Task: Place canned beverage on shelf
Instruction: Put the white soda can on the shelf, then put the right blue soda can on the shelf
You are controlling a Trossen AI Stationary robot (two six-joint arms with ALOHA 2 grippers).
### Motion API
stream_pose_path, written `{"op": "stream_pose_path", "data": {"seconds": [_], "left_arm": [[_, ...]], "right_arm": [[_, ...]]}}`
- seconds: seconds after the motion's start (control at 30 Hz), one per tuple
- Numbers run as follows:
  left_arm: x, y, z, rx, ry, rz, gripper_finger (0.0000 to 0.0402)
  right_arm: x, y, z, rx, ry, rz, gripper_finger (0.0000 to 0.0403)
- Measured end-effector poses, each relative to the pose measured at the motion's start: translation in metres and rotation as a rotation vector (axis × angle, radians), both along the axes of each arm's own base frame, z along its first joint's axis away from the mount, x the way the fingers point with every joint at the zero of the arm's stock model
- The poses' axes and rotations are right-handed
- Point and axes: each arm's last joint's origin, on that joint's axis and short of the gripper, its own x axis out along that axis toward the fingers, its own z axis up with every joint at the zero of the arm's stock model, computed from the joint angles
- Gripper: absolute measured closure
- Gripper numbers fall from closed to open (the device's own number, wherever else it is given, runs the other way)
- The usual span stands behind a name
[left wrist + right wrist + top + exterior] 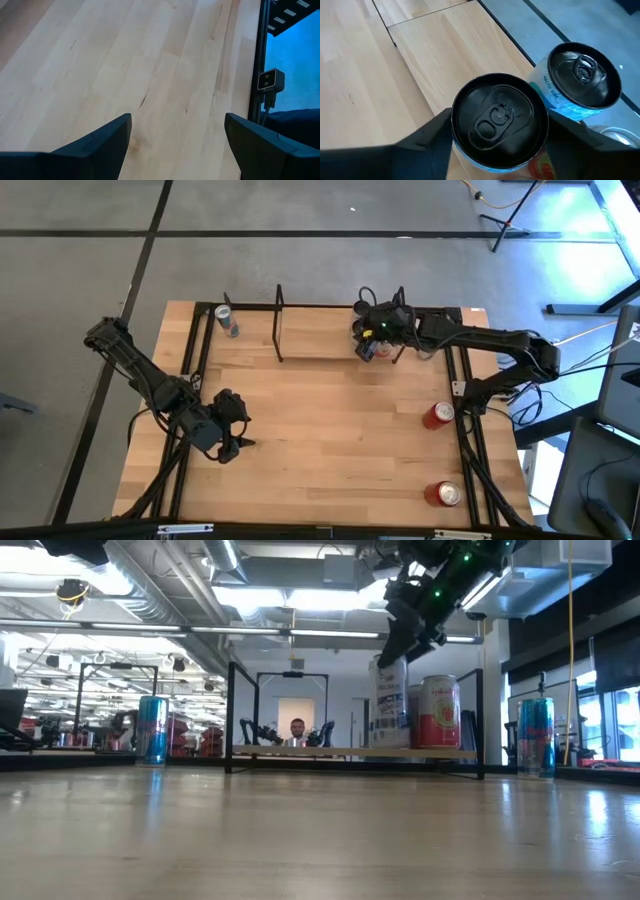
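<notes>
While right gripper [372,345] hangs over shelf's right end, fingers flank white can [499,120]; can't tell if gripping or loose. Can stands upright on shelf [318,336], 2nd black-top can [580,75] just beside. Left gripper [236,430] spread wide, empty, over table [330,440] near-left. Red cans [437,415] at table's right edge.

Right arm reaching across table's far right side, elbow bending near right edge, wrist pointing down. Right gripper [372,340] hanging at far edge, its fingers [427,142] flanking can top on both sides, contact unclear. Left arm held well above near-left area, left gripper [236,432] gaping wide, holding nothing.
</notes>
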Motion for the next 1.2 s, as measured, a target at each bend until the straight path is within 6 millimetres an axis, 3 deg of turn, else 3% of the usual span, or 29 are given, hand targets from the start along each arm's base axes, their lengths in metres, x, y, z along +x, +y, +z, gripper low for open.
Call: {"op": "stream_pose_path", "data": {"seconds": [0.13,0.27,0.53,0.7,0.77,0.87,1.0,1.2], "left_arm": [[0.0,0.0,0.0,-0.001,0.0,-0.001,0.0096],[0.0,0.0,0.0,-0.001,0.0,0.0,0.0096],[0.0,0.0,0.0,-0.001,0.0,-0.001,0.0096],[0.0,0.0,0.0,-0.003,-0.002,-0.001,0.0096],[0.0,0.0,0.0,-0.003,-0.003,0.0,0.0096],[0.001,0.0,0.001,-0.006,-0.006,-0.001,0.0096],[0.001,0.0,0.001,0.001,-0.009,-0.004,0.0095],[0.001,0.0,0.001,0.005,-0.014,0.001,0.0095]], "right_arm": [[0.001,0.0,0.002,-0.006,-0.01,-0.002,0.0071],[0.002,-0.001,0.012,-0.016,-0.023,0.0,0.003],[-0.006,0.004,0.061,0.009,-0.023,0.039,0.002],[-0.032,0.013,0.099,0.116,0.072,0.004,0.0019],[-0.043,0.017,0.105,0.167,0.129,-0.032,0.0019],[-0.06,0.021,0.106,0.191,0.212,-0.132,0.0019],[-0.079,0.023,0.092,0.197,0.349,-0.27,0.0018],[-0.098,0.003,0.064,0.259,0.455,-0.468,0.0018]]}}
